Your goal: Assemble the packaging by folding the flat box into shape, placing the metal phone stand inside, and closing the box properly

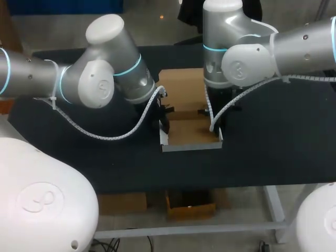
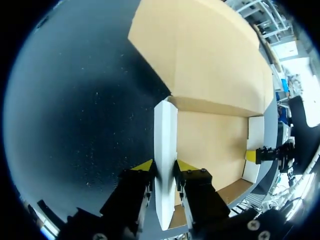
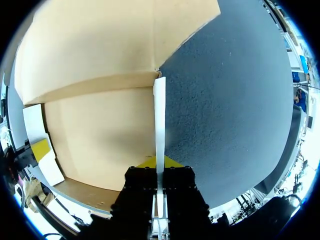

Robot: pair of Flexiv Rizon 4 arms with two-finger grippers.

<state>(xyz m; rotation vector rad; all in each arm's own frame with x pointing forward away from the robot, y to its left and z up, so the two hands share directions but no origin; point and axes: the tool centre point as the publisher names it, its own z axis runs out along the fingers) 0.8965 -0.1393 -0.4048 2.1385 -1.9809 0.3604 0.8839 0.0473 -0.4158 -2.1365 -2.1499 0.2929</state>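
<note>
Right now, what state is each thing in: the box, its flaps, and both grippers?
Box: partly folded, open on top, nothing seen inside.
Lid flap: open, laid back beyond the base.
Left gripper: part open around the left side wall, which stands upright.
Right gripper: shut on the right side wall, which stands upright.
Phone stand: not in view.

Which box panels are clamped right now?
Only the right side wall, pinched in the right arm's jaws. The left side wall stands between the left arm's part-open jaws; both are upright and white-faced. The front wall and brown lid panel are untouched.
</note>
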